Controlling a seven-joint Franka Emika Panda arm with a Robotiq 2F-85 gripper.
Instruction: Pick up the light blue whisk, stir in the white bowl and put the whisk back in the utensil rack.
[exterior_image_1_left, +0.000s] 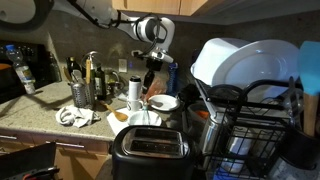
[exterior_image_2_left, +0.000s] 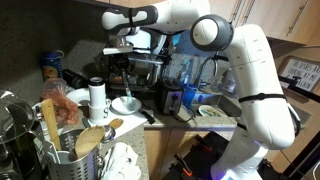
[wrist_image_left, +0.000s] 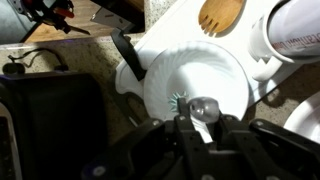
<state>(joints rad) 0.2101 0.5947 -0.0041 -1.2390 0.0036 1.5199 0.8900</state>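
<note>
Pincer is clamped tight on the one light blue whisk, which hangs over one of two white bowls. One utensil rack stands well apart, with two wooden spoons in it.
</note>
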